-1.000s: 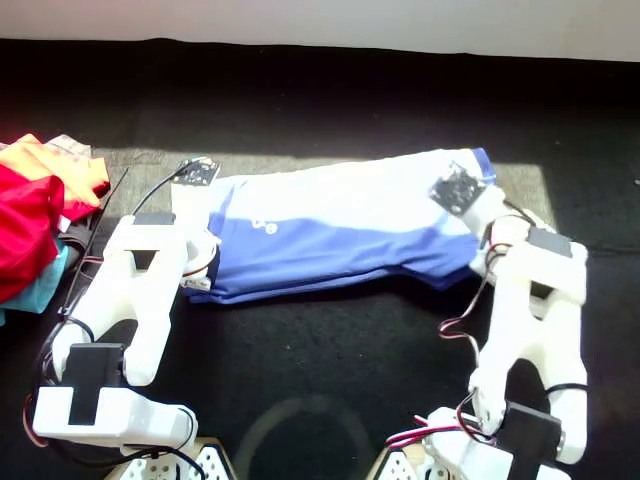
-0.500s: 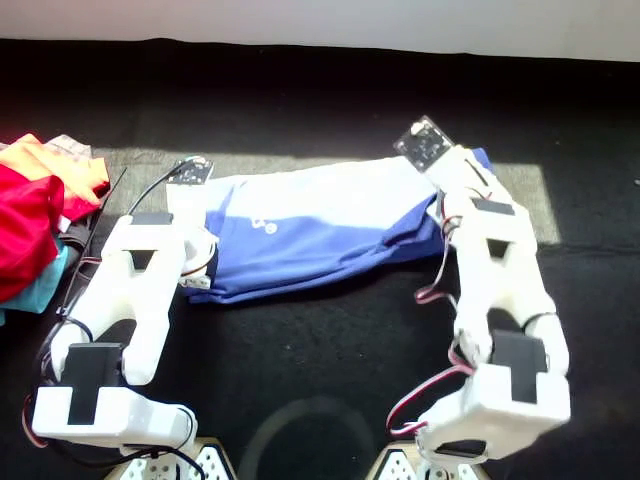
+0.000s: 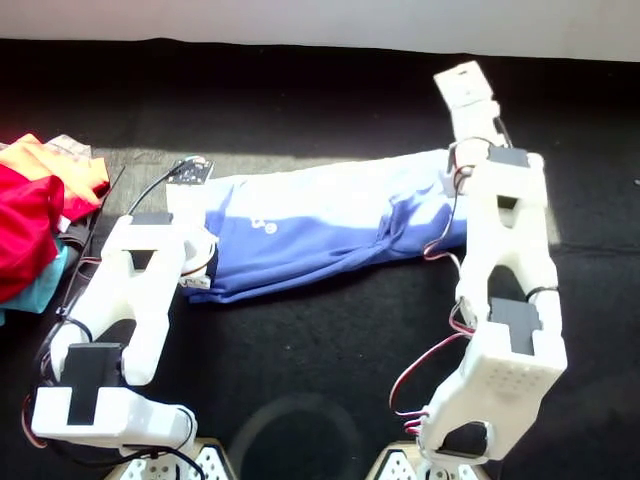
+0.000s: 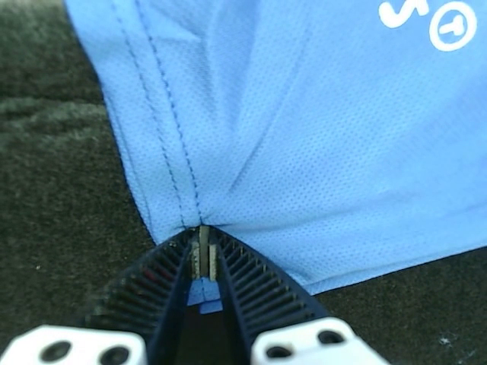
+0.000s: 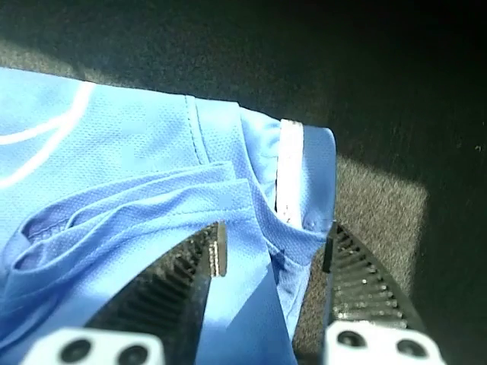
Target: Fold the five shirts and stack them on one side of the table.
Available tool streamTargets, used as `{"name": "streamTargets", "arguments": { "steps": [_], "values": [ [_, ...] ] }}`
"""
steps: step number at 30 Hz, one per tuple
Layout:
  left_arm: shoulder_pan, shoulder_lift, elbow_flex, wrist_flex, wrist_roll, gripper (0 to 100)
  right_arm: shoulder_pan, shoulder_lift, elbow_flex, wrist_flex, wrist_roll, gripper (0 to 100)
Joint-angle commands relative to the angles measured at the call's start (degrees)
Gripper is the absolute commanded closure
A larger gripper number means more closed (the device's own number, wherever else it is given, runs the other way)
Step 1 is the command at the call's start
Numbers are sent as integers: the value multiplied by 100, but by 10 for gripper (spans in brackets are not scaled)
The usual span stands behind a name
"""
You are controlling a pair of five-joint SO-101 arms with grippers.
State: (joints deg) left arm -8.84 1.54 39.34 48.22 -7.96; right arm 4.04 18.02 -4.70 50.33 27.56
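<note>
Blue shirt (image 3: 320,235) lies as a long narrow band across the middle of the dark surface (image 3: 330,100), running from 9 o'clock to 3 o'clock, its layers doubled lengthwise. Left gripper (image 4: 203,232) is clamped on the hem at the band's 9 o'clock end and pinches the fabric tight between its jaws. Right gripper (image 5: 274,247) stands over the 3 o'clock end with its jaws spread wide and nothing between them; bunched edges and a white trim strip lie beneath it. A pile of shirts (image 3: 40,215), red and orange uppermost, sits unfolded at the surface's 9 o'clock edge.

Assessment: the lengthwise fold appears done and the crosswise fold is in hand. The next move calls for the right gripper to descend and catch all layers at that end together before any carry toward 9 o'clock.
</note>
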Motion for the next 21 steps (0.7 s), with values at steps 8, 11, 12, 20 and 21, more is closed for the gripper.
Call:
{"name": "streamTargets", "arguments": {
  "steps": [8, 11, 12, 20, 21],
  "values": [
    [-171, 57, -101, 0, 44, 991, -593, 101, -637, 1974, 79, 990],
    [-171, 57, -101, 0, 44, 991, -866, 462, -620, 1965, 70, 993],
    [-171, 57, -101, 0, 44, 991, -919, 611, -620, 1956, 62, 993],
    [-171, 57, -101, 0, 44, 991, -971, 866, -629, 1068, -563, 993],
    [-171, 57, -101, 0, 44, 991, -980, 875, -629, 971, -668, 993]
  ]
}}
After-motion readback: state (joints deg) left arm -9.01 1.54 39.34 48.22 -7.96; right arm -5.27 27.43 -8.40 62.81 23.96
